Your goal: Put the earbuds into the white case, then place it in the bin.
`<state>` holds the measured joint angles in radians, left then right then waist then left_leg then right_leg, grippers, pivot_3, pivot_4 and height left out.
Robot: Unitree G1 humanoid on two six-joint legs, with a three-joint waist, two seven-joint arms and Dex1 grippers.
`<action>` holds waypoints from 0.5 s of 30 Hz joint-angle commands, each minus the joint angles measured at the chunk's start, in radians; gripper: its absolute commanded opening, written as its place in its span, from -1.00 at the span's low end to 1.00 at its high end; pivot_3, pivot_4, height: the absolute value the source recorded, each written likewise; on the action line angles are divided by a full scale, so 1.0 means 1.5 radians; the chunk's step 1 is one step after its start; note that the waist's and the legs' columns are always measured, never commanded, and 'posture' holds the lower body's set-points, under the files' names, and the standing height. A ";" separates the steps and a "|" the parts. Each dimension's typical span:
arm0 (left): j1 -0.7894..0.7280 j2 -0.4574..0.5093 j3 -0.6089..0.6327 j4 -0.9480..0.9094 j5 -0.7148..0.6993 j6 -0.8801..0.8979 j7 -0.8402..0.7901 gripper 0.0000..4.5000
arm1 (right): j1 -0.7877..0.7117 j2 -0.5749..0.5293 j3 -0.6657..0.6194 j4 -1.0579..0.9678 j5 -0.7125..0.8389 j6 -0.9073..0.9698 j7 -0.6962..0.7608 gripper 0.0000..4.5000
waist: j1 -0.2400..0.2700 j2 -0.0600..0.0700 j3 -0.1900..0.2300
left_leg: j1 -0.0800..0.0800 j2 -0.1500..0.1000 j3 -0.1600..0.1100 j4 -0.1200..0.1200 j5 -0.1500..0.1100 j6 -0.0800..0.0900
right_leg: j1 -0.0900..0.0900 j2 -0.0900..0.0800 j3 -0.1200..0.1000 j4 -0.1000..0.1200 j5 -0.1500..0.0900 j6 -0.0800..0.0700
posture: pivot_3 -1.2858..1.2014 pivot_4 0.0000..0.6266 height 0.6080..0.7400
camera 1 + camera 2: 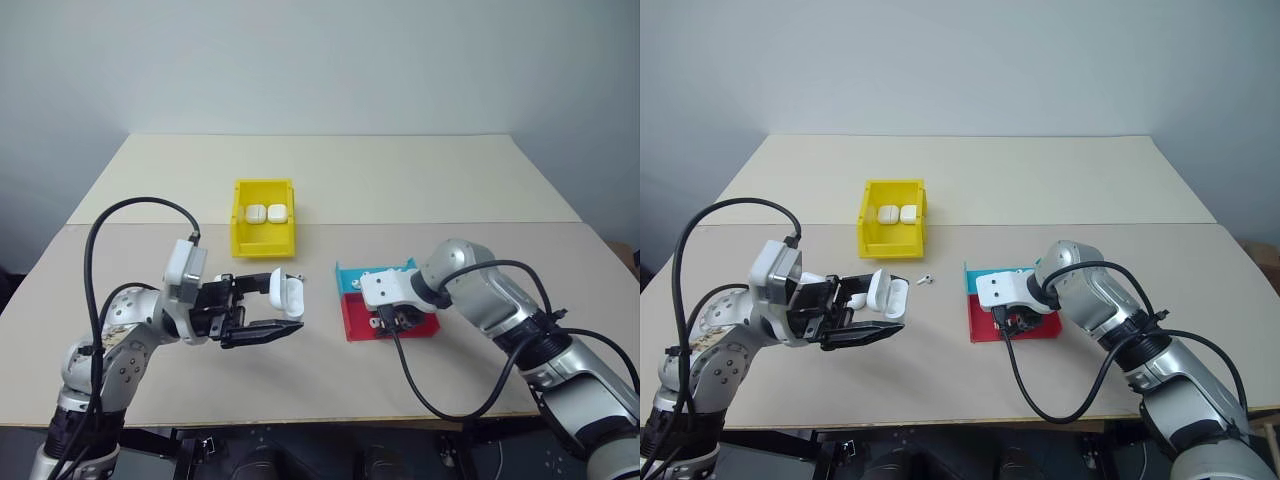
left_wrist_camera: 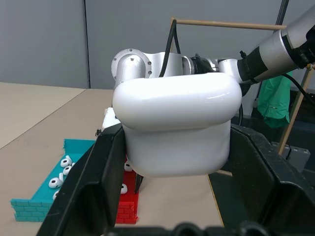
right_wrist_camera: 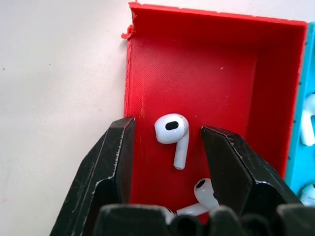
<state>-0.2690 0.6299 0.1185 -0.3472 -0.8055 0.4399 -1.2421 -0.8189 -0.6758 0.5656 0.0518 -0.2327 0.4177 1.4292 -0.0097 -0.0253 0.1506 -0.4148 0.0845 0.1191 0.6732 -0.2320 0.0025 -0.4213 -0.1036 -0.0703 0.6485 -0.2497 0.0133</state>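
— On the beige table point(image 1: 420, 180), what do the jaws hold?
— The left gripper point(image 1: 282, 312) clamps the white case point(image 1: 287, 296), lid seemingly open. The right gripper point(image 3: 167, 162) stands parted around an earbud point(image 3: 173, 133) in the red tray point(image 3: 197, 64), apparently not touching.
— The yellow bin point(image 1: 262, 240)?
— Well behind, holding two cases.

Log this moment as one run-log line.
left gripper: shut on open white case | right gripper: open around earbud in red tray

You are looking at a bare lab or test room: a plain beige table point(image 1: 420, 180) against blank grey walls point(image 1: 320, 60), a wooden frame point(image 2: 221, 23) beyond its edge.
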 commanded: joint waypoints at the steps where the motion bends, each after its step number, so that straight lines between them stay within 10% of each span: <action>1: -0.001 0.008 0.016 -0.028 -0.015 -0.008 0.003 0.27 | -0.012 -0.003 -0.007 -0.004 -0.002 -0.015 0.001 -0.25 | 0.000 0.000 0.000 | 0.000 0.000 0.000 0.000 0.000 0.000 | 0.000 0.000 0.000 0.000 0.000 0.000 | 0.03 -0.52 1.00; 4: -0.003 0.012 0.019 -0.031 -0.020 -0.004 0.005 0.27 | -0.010 -0.002 -0.006 -0.001 -0.001 -0.015 0.002 -0.69 | 0.000 0.000 0.000 | 0.000 0.000 0.000 0.000 0.000 0.000 | 0.000 0.000 0.000 0.000 0.000 0.000 | 0.03 -0.52 1.00; 15: -0.029 0.023 0.026 -0.026 -0.044 0.012 0.016 0.27 | -0.018 0.013 -0.108 -0.034 0.108 0.111 0.008 -0.72 | 0.000 0.000 0.000 | 0.000 0.000 0.000 0.000 0.000 0.000 | 0.000 0.000 0.000 0.000 0.000 0.000 | 0.03 -0.52 1.00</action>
<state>-0.2792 0.6527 0.1247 -0.3589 -0.8349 0.4519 -1.2268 -0.8188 -0.6662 0.5191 0.0462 -0.1642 0.4966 1.4357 -0.0092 -0.0254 0.1507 -0.4150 0.0845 0.1190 0.6733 -0.2320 0.0025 -0.4214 -0.1036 -0.0702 0.6487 -0.2497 0.0133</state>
